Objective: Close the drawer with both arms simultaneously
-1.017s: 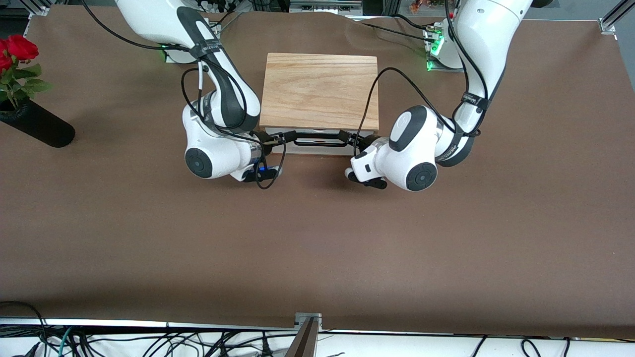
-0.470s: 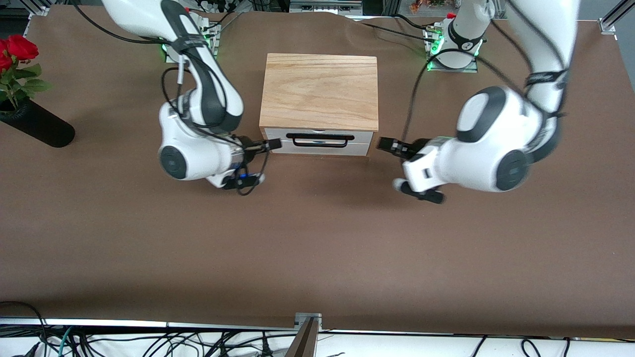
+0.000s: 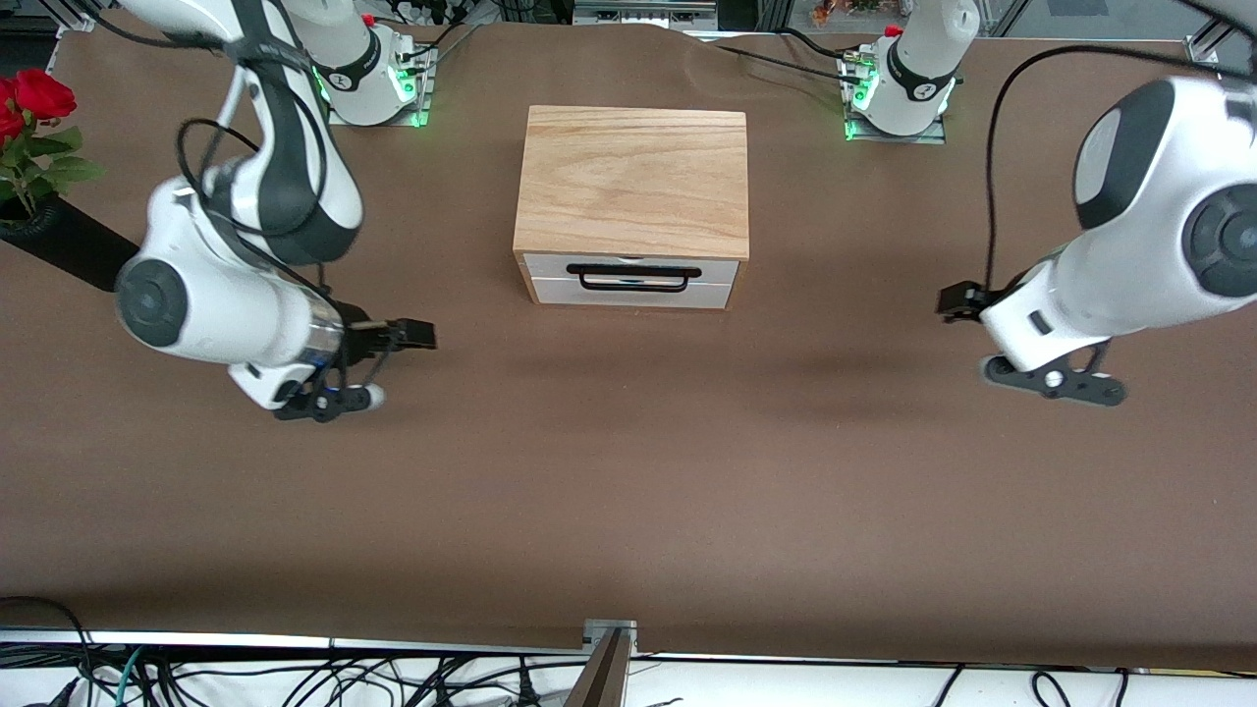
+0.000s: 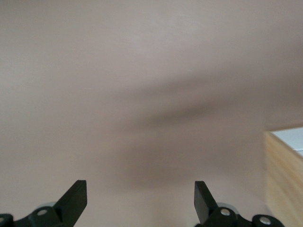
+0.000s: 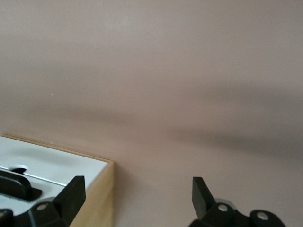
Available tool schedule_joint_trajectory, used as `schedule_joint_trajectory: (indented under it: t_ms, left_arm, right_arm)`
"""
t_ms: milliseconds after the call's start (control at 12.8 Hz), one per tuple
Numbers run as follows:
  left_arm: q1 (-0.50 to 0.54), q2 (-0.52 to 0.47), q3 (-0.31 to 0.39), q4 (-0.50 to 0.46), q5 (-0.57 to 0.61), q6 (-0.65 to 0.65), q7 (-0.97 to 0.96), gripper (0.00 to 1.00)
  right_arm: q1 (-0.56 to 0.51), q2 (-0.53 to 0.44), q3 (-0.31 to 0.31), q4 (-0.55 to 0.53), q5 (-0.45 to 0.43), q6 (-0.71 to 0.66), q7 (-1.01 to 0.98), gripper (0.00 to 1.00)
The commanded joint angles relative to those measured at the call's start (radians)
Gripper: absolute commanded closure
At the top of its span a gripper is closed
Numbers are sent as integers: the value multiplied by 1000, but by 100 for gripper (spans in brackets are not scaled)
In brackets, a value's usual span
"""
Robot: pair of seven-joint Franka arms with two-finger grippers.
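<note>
Drawer (image 3: 631,280) shut flush in box (image 3: 631,182). Both grippers, earlier near the handle (image 3: 633,278), pulled well apart: left gripper (image 3: 951,299) and right gripper (image 3: 417,335), fingers spread, empty.

Drawer (image 5: 47,165) cut by right wrist view edge; oak box (image 4: 284,175) cut, blurred in left wrist view.

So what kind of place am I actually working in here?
Most likely a robotics lab test bench, not a home. The table is covered in plain brown sheet, both arm bases are bolted to it with green status lights, and loose cables lie along its edge.
</note>
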Motion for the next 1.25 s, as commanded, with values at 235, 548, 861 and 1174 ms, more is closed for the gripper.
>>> schedule_joint_trajectory:
  t_ms: [235, 548, 861, 1174]
  left_arm:
    - [0, -391, 54, -390, -132, 205, -14, 0]
    - [7, -377, 51, -380, -145, 168, -139, 0]
    - [7, -376, 52, -377, -144, 167, -152, 0]
    - [6, -366, 52, -365, -144, 157, -161, 0]
  right_arm:
    - [-50, -226, -35, -17, -218, -82, -95, 0]
    - [-288, -322, 209, -42, -245, -191, -87, 0]
    - [-298, -342, 209, -49, -301, -217, -94, 0]
    - [-295, -336, 211, -46, -301, -235, -89, 0]
